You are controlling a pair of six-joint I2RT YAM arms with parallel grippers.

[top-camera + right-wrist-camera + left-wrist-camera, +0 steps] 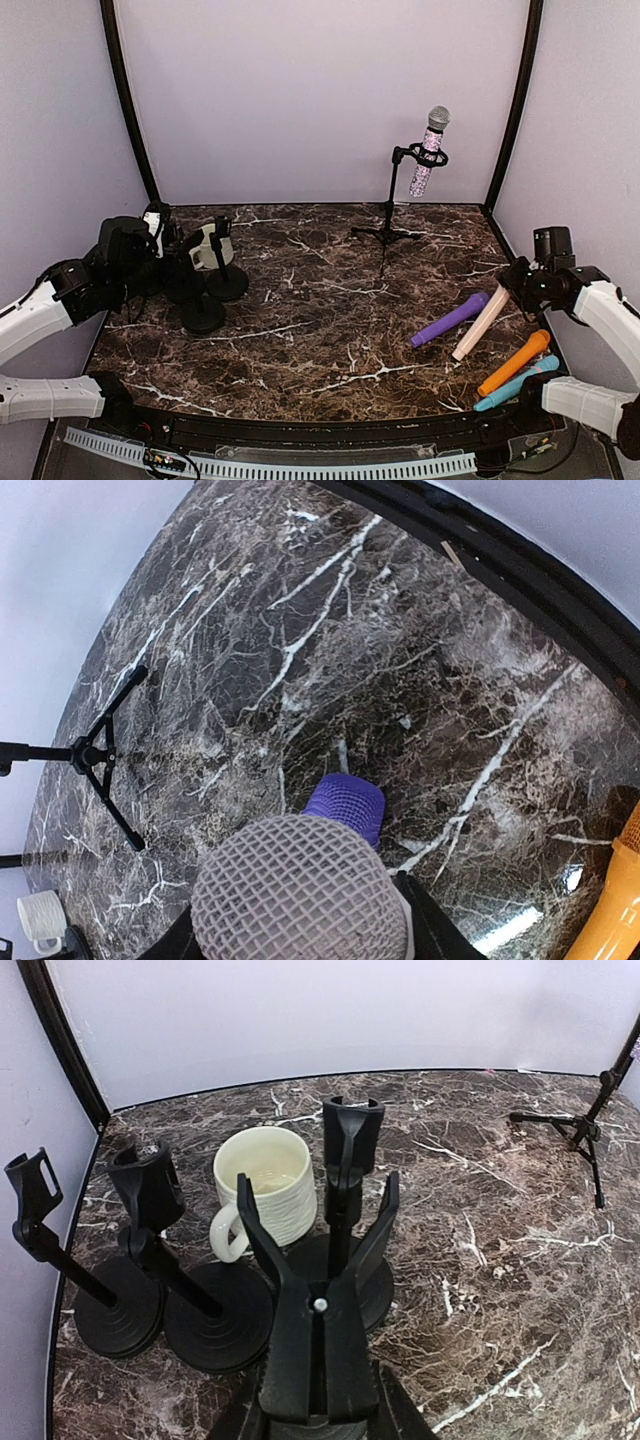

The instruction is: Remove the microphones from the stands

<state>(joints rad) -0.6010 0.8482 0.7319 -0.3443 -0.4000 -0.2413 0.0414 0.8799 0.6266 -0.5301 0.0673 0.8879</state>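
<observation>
A sparkly silver-pink microphone [430,150] sits tilted in the clip of a black tripod stand [390,215] at the back of the table. The stand's legs also show in the left wrist view [585,1130] and the right wrist view [95,755]. My right gripper [512,287] is far right of the stand, closed around the grey mesh head of a cream microphone [300,900] whose handle slopes down to the table [478,328]. My left gripper [318,1200] is shut and empty at the far left, among the desk stands.
Four short black stands with round bases [205,300] and a white mug [265,1195] crowd the left side. A purple microphone [450,320], an orange one [515,362] and a teal one [515,385] lie at the right front.
</observation>
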